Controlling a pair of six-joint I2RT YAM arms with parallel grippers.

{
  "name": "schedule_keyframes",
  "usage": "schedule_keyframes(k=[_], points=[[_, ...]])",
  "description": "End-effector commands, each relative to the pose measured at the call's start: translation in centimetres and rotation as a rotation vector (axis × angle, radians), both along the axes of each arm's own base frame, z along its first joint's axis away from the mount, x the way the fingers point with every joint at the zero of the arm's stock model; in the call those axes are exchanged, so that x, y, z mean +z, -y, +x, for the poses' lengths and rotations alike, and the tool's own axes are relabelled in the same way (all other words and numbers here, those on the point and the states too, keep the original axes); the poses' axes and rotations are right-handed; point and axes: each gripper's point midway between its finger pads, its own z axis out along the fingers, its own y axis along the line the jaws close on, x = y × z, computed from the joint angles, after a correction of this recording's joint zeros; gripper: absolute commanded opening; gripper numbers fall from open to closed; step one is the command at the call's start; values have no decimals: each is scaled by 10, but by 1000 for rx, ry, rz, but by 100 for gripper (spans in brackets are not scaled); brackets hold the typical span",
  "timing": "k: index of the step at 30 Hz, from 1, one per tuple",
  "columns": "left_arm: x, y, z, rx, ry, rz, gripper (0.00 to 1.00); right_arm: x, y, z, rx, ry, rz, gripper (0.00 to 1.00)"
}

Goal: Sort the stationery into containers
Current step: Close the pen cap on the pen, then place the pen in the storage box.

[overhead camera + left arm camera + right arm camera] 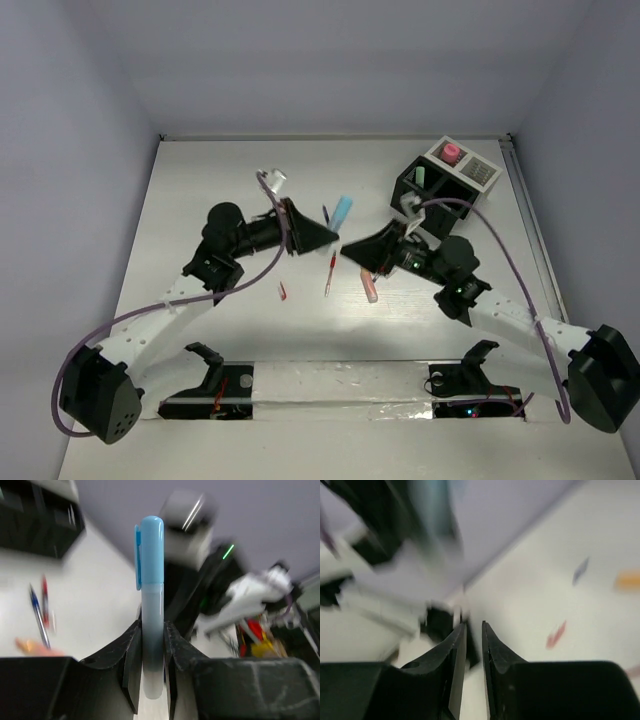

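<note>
capped teal marker point(151, 595) in left gripper point(151, 630)

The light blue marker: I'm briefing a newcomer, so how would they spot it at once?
From the black organizer at far right, look left to the left gripper. It clamps the light blue marker, the only stationery held, not lying loose.

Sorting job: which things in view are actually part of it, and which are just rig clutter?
Job:
- light blue marker, held in the left hand
- red pen
- blue pen
- peach marker
- green marker and pink-capped bottle, both in the organizer box

Not job:
- purple cables
- taped strip
</note>
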Motion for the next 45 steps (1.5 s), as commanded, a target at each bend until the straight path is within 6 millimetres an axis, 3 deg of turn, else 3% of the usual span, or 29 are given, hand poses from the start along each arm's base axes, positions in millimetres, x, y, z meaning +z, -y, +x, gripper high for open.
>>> schedule_keyframes(k=[1, 3, 8, 10, 14, 15, 17, 18, 19, 21, 23, 27, 38, 44, 45], points=[[182, -36, -12, 133, 521, -470, 0, -133, -7, -84, 344, -348, -331, 0], [174, -35, -10, 134, 501, -465, 0, -122, -9, -77, 314, -326, -305, 0], [144, -31, -6, 142, 445, -400, 0, -63, -17, -46, 187, -208, -205, 0], [135, -32, -5, 156, 422, -370, 0, -56, -18, -40, 166, -183, -219, 0], [121, -38, -7, 193, 437, -323, 0, -28, -3, -27, 101, -90, -254, 4], [116, -38, -6, 197, 430, -313, 0, -9, -1, -25, 98, -21, -253, 13], [97, -37, -1, 215, 395, -279, 0, 4, 5, -31, 114, 18, -275, 25], [92, -38, 1, 222, 387, -271, 0, 15, 8, -34, 114, 73, -277, 45], [87, -37, 1, 225, 380, -270, 0, 32, 10, -36, 112, 122, -265, 54], [72, -35, 2, 212, 341, -266, 0, 46, 13, -34, 91, 174, -272, 75], [66, -33, -2, 184, 341, -279, 0, 70, 14, -36, 86, 232, -243, 83], [59, -18, -16, 78, 333, -288, 0, 93, 8, -22, 49, 284, -235, 96], [58, -3, -36, -30, 348, -313, 0, 97, -12, 0, 51, 271, -219, 97], [52, 3, -35, -37, 325, -305, 0, 103, -12, -3, 55, 270, -159, 72], [51, 4, -35, -35, 324, -303, 0, 105, -12, -3, 53, 271, -152, 63]])
